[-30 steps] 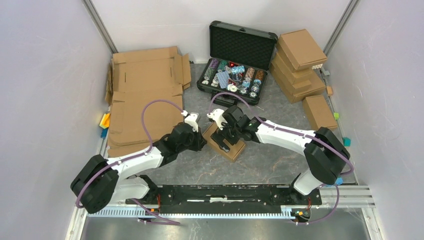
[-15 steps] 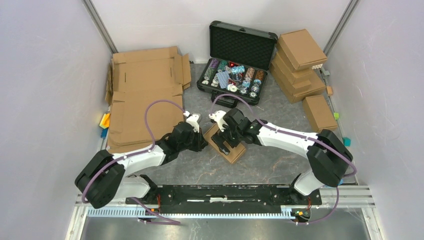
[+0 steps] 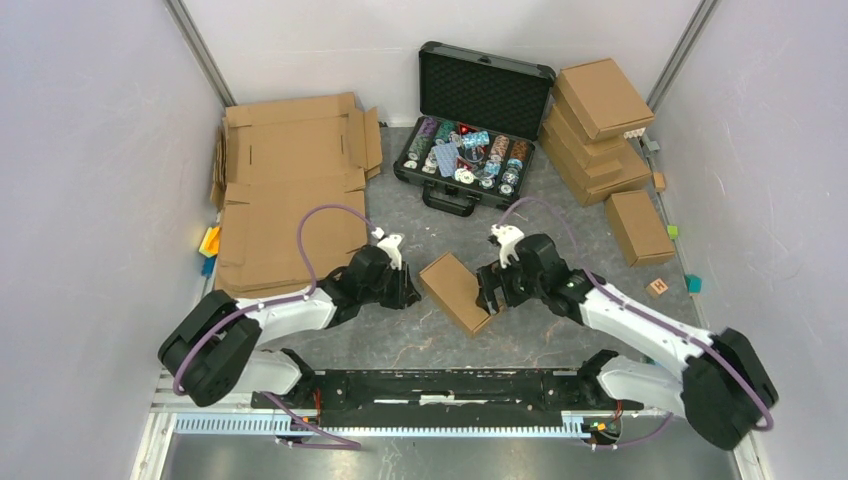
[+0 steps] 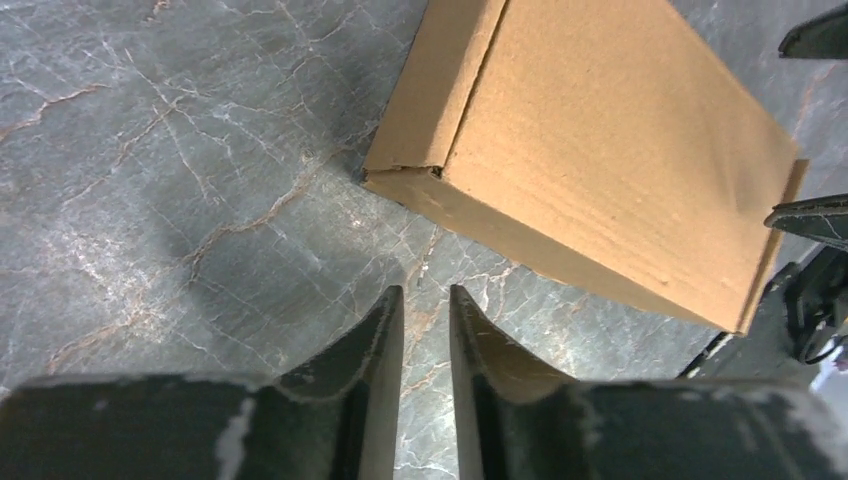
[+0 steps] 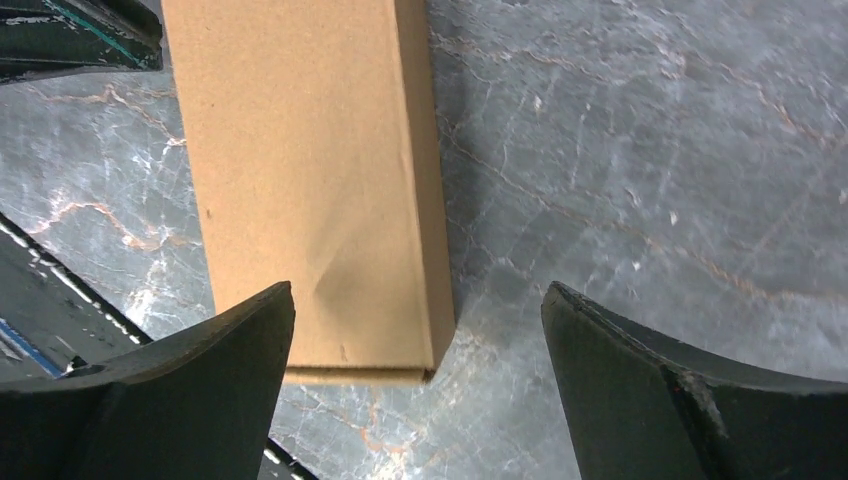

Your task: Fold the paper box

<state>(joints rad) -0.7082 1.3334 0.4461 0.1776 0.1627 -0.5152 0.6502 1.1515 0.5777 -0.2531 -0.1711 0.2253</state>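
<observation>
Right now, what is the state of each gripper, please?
Left gripper: slightly open, holding nothing.
Right gripper: wide open, holding nothing.

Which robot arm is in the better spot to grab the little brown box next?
Probably the right. The right gripper is wide open, with the paper box's near end showing between its fingers. The left gripper is barely open and points at bare table, just short of the box's corner.

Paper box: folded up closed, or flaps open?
Folded shut. The paper box is a closed block: plain top panel, side walls up, no flap loose in either wrist view.
</observation>
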